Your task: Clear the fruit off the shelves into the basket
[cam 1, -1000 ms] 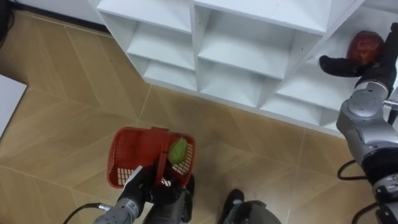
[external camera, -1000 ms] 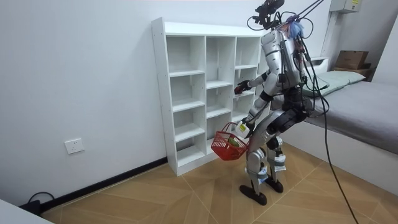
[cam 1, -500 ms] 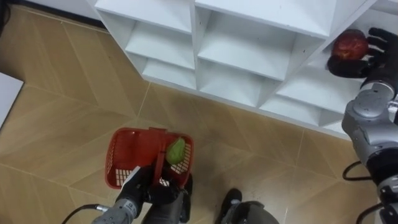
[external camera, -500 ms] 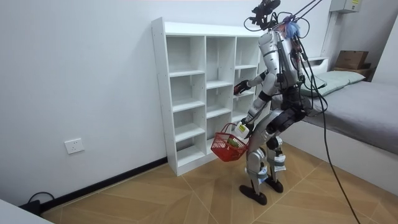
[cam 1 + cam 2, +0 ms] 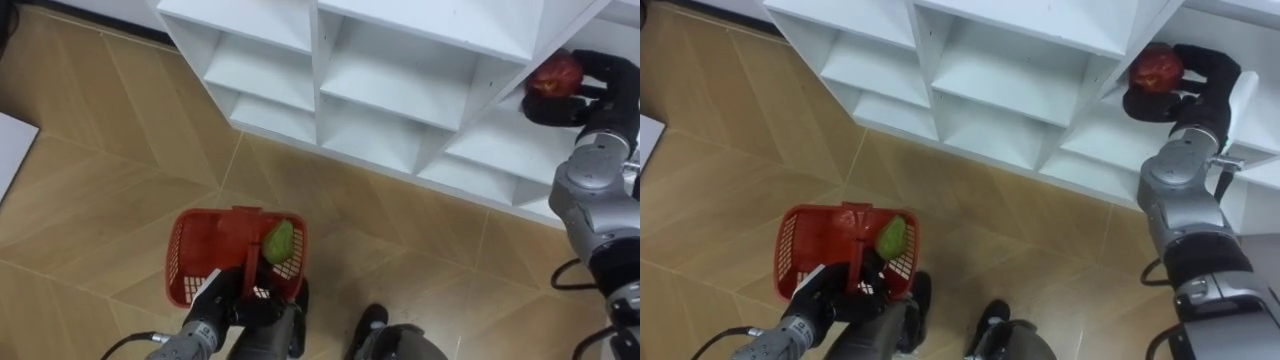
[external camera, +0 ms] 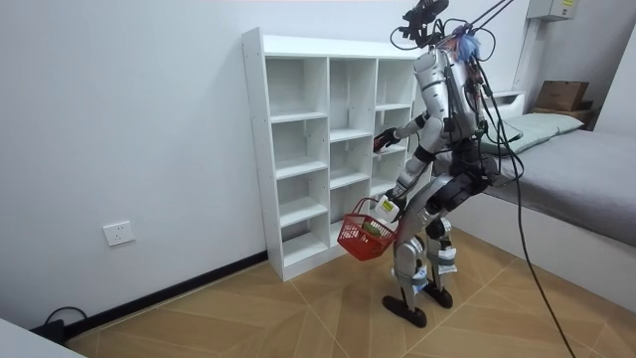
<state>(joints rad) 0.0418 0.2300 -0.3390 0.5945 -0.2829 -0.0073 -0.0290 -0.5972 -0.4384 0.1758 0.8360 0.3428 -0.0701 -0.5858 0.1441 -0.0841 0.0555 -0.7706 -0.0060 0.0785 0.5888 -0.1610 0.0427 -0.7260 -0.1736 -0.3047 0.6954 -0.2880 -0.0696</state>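
A home bedroom: a bed (image 6: 586, 169) with grey cover and a pillow (image 6: 537, 127) at the room view's right, a white open-shelf closet (image 6: 298, 129) against the plain wall, a herringbone wood floor (image 6: 298, 318), a wall socket (image 6: 117, 234).

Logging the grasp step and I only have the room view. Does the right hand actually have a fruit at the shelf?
Observer: Yes. The right hand is curled round a red fruit in a right-column compartment of the white shelf unit.
Operator: Off the shelf board?
Observer: Cannot tell. The thumb sits under the fruit and hides the contact.
Operator: What is in the basket?
Observer: One green fruit, lying against the right side of the red basket.
Operator: Left grip?
Observer: The left hand is closed round the basket's handle, with the basket hanging above the wood floor.
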